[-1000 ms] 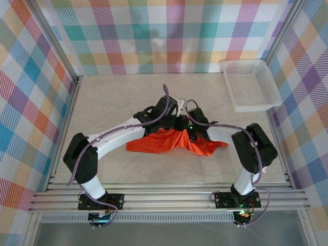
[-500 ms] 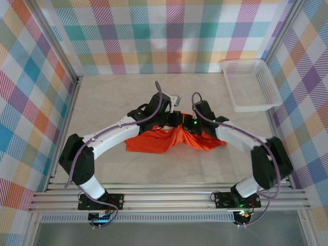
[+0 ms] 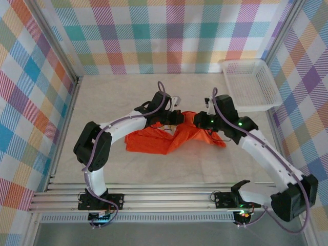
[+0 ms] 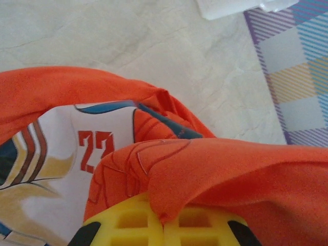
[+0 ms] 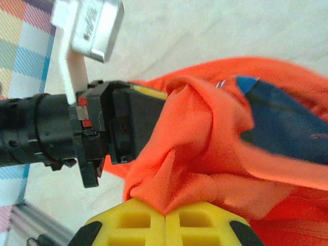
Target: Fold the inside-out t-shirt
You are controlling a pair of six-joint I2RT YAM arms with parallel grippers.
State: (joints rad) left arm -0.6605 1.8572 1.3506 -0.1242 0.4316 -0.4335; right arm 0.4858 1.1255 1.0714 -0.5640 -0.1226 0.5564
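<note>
Orange, thin cloth: the t-shirt lies bunched on the table, well apart from the white basket. On the shirt's basket-facing edge, the left gripper and right gripper are each closed tight, pinching a fold. The shirt looks light, limp and sagging, and would likely be best held at its seams or hem corners.

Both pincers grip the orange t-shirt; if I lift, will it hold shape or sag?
Likely floppy: the t-shirt bunches in soft folds at the left pincer and right pincer. Probably light, thin fabric; expect the middle to sag.
</note>
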